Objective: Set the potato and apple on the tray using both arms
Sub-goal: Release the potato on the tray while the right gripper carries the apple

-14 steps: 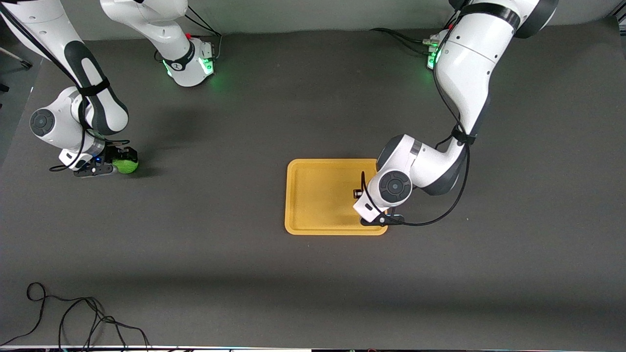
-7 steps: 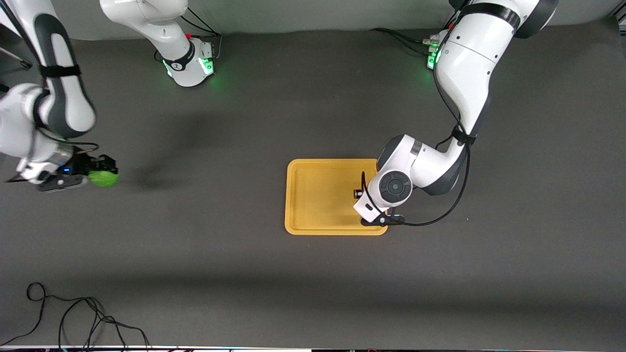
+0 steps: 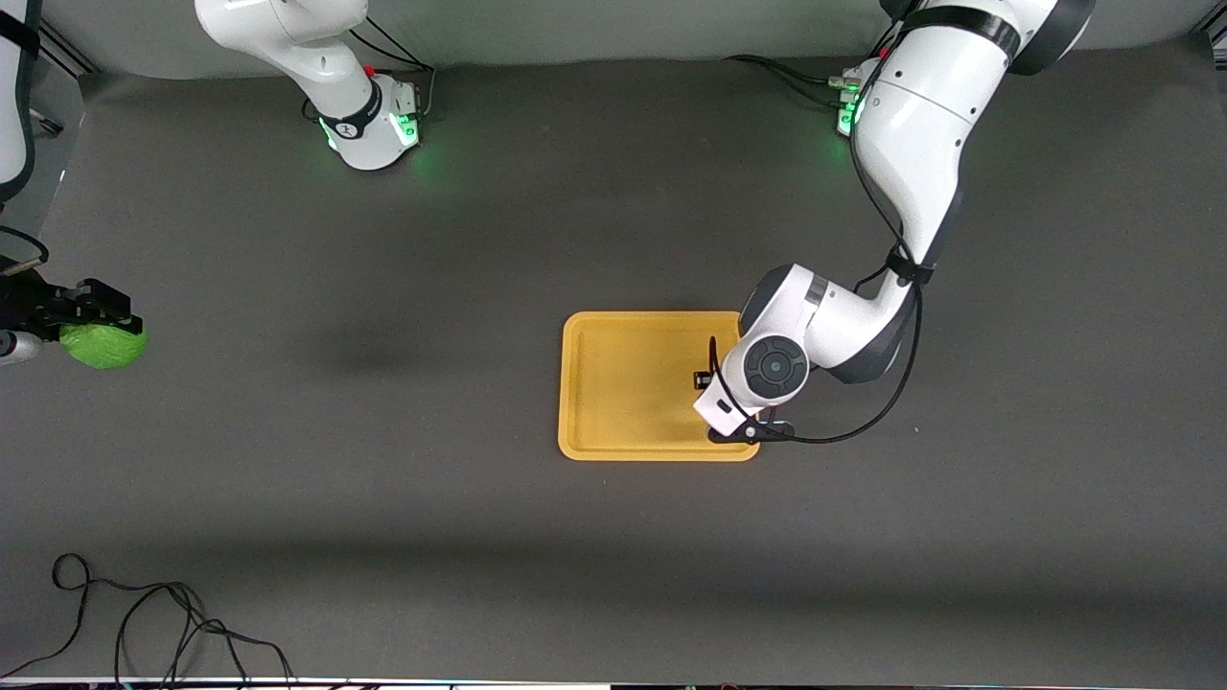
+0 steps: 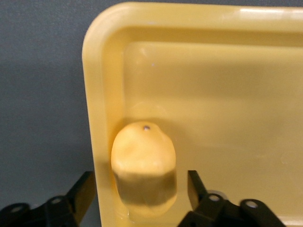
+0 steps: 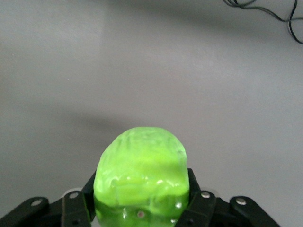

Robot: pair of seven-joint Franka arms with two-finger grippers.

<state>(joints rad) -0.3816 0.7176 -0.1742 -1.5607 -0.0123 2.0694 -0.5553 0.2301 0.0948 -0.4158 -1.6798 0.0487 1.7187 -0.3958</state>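
Note:
The yellow-tan potato (image 4: 143,163) lies in the yellow-orange tray (image 3: 623,383), close to its rim (image 4: 97,94) near a corner. My left gripper (image 4: 138,182) is open, its fingers standing apart from the potato on either side. In the front view the left arm's wrist (image 3: 770,366) is over the tray's edge toward the left arm's end and hides the potato. My right gripper (image 3: 94,324) is shut on the bright green apple (image 3: 104,346), held in the air over the right arm's end of the table. The apple (image 5: 141,170) fills the right wrist view between the jaws.
The dark grey table mat (image 3: 383,460) surrounds the tray. A loose black cable (image 3: 144,613) lies at the table's near edge toward the right arm's end and also shows in the right wrist view (image 5: 265,12). The arm bases (image 3: 369,129) glow green.
My right gripper has carried the apple up and out toward the right arm's end of the table. The left arm, the potato and the tray have not moved.

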